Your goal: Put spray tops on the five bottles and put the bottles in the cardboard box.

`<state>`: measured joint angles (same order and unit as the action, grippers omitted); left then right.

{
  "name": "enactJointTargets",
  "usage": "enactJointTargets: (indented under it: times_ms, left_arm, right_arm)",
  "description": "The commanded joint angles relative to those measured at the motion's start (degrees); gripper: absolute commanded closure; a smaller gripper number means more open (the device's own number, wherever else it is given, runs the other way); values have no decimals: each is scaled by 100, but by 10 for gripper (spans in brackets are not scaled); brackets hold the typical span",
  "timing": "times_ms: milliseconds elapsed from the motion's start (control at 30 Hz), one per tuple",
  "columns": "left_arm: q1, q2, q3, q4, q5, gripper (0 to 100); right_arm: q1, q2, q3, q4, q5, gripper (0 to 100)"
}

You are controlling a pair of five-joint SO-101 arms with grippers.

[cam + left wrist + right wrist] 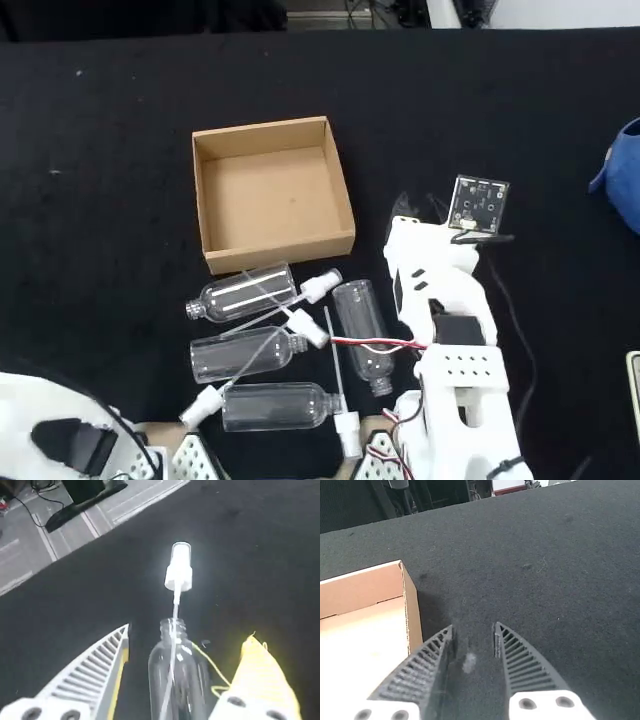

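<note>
The open cardboard box (270,190) stands mid-table with nothing inside. In front of it lie clear bottles (245,293) (245,352) (280,407) and a fourth (362,320), all on their sides. Loose white spray tops (320,287) (305,328) (200,407) (347,430) lie among them. My left gripper (187,633) is open, with a bottle (176,675) between its fingers and a gap on each side. A spray top (179,570) hangs off that bottle's neck, its tube inside. My right gripper (473,629) is open and holds nothing, low over the cloth beside the box's corner (404,595).
The right arm (445,340) stretches from the near edge past the bottles. The other arm's body (60,440) sits at the near left corner. A blue object (620,185) lies at the right edge. Black cloth covers the table.
</note>
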<state>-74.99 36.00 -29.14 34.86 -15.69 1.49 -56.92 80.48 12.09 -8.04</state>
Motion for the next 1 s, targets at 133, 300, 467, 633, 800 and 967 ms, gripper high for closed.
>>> enactJointTargets:
  times_ms: [133, 300, 467, 633, 800, 967]
  left_arm:
    - [-145, 1266, -2114, 44, -9, 774]
    - [-163, 1908, -2738, 44, -9, 774]
    - [-127, 2426, -3090, 281, 9, 777]
    - [-110, 2523, -3521, 1266, 360, 777]
    - [-101, 2523, -3538, 1846, 404, 777]
    - [-171, 2523, -3538, 2365, 352, 774]
  right_arm:
    - [-105, 40, -75, -220, 26, 890]
    - [-105, 40, -66, -211, 26, 890]
    - [-105, 40, -66, -193, 26, 890]
    - [-114, 40, -66, -185, 26, 890]
    - [-114, 40, -66, -185, 26, 890]
    - [-114, 40, -66, -185, 26, 890]
